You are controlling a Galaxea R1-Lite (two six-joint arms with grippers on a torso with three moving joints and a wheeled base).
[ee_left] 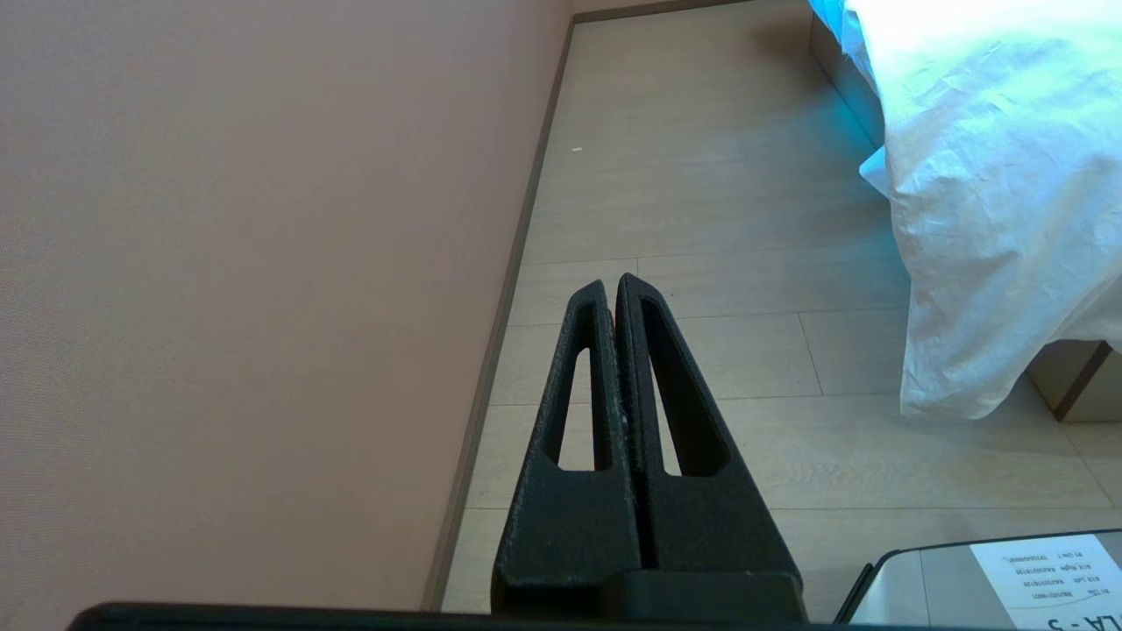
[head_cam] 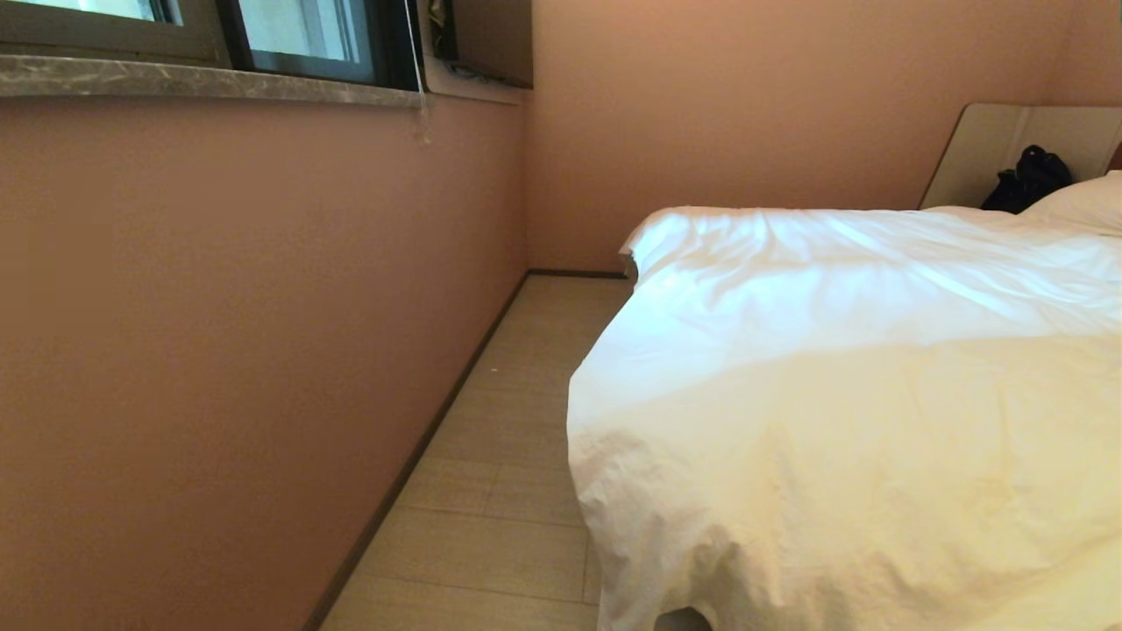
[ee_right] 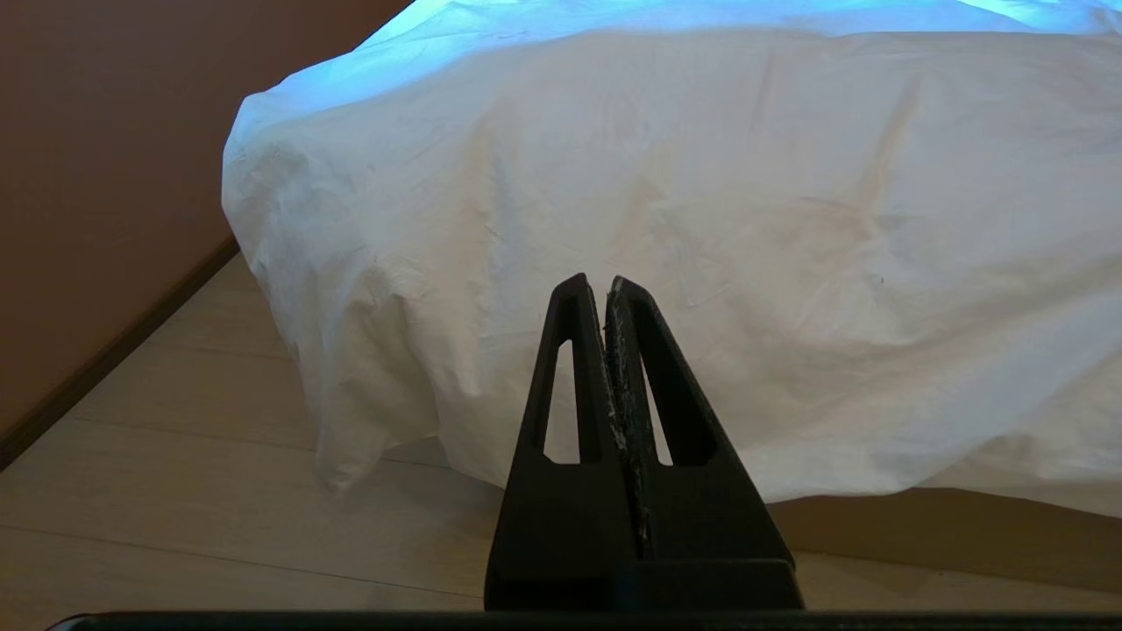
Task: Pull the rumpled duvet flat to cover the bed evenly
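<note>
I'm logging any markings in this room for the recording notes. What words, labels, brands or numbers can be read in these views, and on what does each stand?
"LA - 5": large characters, seen upside down and cut off by the picture's edge, on the white label stuck to a grey surface low in the left wrist view.
Small lines of print on the same label: too small to read.
Duvet, headboard, black bag and window sill: no text visible.

Duvet was soft creased matt white cotton-like cloth, floor pale smooth wood-look planks, wall matt painted, left gripper fingers rough matt black plastic, window sill polished stone-like.
</note>
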